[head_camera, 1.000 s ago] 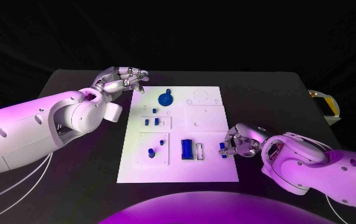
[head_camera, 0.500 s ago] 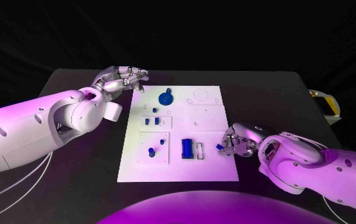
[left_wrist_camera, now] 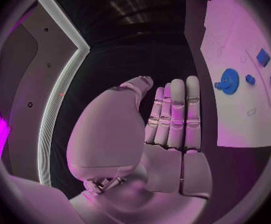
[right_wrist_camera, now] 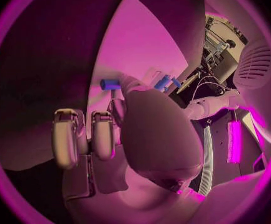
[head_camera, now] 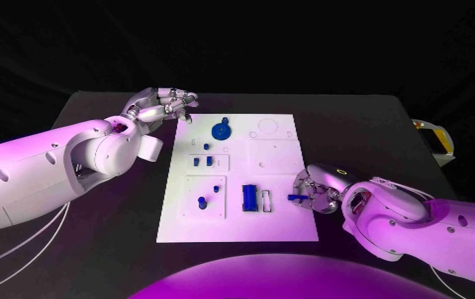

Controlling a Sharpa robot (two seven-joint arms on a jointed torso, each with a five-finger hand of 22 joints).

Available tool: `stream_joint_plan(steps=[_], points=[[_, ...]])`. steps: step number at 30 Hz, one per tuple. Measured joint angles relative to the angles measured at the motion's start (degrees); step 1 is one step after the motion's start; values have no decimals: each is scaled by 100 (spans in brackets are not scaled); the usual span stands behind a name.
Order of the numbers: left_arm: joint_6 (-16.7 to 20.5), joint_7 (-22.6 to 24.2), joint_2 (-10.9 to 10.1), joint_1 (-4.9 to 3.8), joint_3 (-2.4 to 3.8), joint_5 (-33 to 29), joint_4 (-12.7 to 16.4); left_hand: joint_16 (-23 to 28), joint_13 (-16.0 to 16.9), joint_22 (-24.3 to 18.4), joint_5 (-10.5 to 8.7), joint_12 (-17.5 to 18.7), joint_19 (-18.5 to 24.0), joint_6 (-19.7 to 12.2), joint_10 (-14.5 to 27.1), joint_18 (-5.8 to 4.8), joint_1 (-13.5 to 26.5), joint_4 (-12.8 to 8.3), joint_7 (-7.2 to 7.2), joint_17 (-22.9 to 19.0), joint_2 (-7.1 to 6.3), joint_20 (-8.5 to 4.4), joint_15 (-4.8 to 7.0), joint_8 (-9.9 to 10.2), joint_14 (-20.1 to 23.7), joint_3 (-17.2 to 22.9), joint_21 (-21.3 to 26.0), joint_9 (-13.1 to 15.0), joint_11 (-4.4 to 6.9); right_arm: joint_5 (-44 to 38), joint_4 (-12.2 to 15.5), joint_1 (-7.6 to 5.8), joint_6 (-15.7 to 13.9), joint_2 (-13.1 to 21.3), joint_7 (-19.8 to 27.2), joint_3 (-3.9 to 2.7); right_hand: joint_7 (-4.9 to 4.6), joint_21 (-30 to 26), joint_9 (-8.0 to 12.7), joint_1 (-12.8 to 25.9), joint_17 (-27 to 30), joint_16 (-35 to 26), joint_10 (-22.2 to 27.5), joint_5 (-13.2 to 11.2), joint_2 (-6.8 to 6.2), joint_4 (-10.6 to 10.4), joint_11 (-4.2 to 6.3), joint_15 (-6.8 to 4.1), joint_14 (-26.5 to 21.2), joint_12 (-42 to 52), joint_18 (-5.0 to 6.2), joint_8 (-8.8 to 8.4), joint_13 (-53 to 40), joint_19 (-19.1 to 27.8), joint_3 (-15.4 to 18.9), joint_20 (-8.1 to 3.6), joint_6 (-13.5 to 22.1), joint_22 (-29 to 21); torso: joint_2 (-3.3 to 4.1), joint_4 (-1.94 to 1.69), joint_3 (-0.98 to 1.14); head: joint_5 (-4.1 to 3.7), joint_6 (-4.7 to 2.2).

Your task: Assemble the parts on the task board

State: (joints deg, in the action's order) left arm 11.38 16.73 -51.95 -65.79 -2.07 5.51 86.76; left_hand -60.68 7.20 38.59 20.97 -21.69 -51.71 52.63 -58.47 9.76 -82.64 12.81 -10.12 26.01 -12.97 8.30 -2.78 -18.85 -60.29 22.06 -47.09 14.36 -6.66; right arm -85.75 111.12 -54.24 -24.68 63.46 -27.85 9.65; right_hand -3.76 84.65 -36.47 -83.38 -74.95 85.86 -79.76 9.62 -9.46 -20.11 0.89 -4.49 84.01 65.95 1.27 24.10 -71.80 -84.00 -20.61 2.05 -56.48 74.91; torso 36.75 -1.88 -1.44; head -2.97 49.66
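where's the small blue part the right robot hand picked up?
Head view: the small blue part is pinched at the right robot hand fingertips, over the task board near its right edge, just right of the blue rectangular block.

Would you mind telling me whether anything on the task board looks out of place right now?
Nothing looks spilled or damaged. One small blue part is off its seat, pinched sideways by the right hand at the right edge of the task board. The left hand is beside the board's far left corner, holding nothing.
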Motion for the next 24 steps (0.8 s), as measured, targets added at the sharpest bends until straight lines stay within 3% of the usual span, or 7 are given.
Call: stream_joint_plan(steps=[2, 4, 5, 15, 17, 20, 24], points=[[0, 0, 0, 0, 0, 0, 0, 0, 0, 0, 0, 0, 0, 0, 0, 0, 0, 0, 0, 0, 0, 0, 0, 0, 0, 0, 0, 0, 0, -1, 9, 3, -25, 2, -10, 5, 5, 1, -49, 377, 0, 0, -27, 38, -42, 113, 8, 0, 0, 18, 0, 52, -50, 0, -277, 0, 5, 0, 0, 0, 0, -2, -1], [0, 0, -1, 0, 0, 0, 0, 0, 0, 0, 0, 0, 0, 0, 0, 0, 0, 0, 0, 0, 0, 0, 0, 0, 0, 0, 0, 0, 0, 9, 30, 4, -54, 8, -18, 10, 9, 38, -61, 625, 0, 0, -27, 60, -77, 411, 8, 0, 0, 18, 0, 67, -73, 0, -633, 0, 11, 0, 0, 0, -1, -2, -3], [0, 0, 0, 0, 0, 0, 1, 0, 0, 0, 0, 0, 0, 0, 0, 0, 0, 0, 0, 0, 0, 0, 0, 0, 0, 0, 0, 0, 0, 26, 49, 4, -74, 11, -22, 17, 11, 39, -61, 723, 0, 0, -27, 72, -83, 456, 8, 0, 0, 18, 0, 67, -81, 0, -696, 0, 17, 0, 0, 0, -1, -2, -3], [0, -2, 6, 0, 0, -1, 3, 0, -1, 0, 0, 0, 0, 0, 0, 0, 0, 0, 0, 0, 0, 0, 0, 0, 0, 0, 0, 0, 0, 357, 170, -157, -307, -96, -2, 13, -4, 39, -62, 1048, 1, 0, -27, 84, -67, 597, 7, 0, 0, 47, 0, 71, -111, 0, -885, 0, 33, -1, -2, -7, -8, -14, -7], [0, -3, 6, 0, 0, -1, 3, 0, -1, 0, 0, 0, 0, 0, 0, 0, 0, 0, 0, 0, 0, 0, 0, 0, 0, 0, 0, 0, 0, 476, 171, -169, -350, -149, 10, 13, -19, 39, -61, 1103, 1, 0, -26, 83, -67, 855, 7, 0, 0, 48, 0, 72, -110, 0, -1142, 0, 48, -1, -2, -8, -7, -15, -7], [0, -3, 7, 0, -1, -2, 5, 0, -1, 1, 0, 0, 0, 0, 0, 0, 0, 0, 0, 0, 0, 0, 0, 0, 0, 0, 0, 0, 0, 665, 150, -181, -397, -252, 28, 13, -22, 38, -61, 1180, 1, 0, -26, 83, -79, 867, 7, 0, 0, 47, 0, 72, -110, 0, -1154, 1, 51, -1, -2, -8, -8, -16, 2], [0, -3, 7, 0, -1, -2, 9, 0, -1, 1, 0, 1, 0, 0, 0, 0, 0, 0, 0, 0, 0, 0, 0, 0, 0, 0, 0, 0, 0, 898, 86, -189, -430, -408, 57, 13, -22, 38, -61, 1332, 1, 0, -26, 144, -124, 1039, 7, 0, 0, 47, 0, 72, -135, 0, -1326, 1, 51, 4, 1, -8, -7, -19, 12]])
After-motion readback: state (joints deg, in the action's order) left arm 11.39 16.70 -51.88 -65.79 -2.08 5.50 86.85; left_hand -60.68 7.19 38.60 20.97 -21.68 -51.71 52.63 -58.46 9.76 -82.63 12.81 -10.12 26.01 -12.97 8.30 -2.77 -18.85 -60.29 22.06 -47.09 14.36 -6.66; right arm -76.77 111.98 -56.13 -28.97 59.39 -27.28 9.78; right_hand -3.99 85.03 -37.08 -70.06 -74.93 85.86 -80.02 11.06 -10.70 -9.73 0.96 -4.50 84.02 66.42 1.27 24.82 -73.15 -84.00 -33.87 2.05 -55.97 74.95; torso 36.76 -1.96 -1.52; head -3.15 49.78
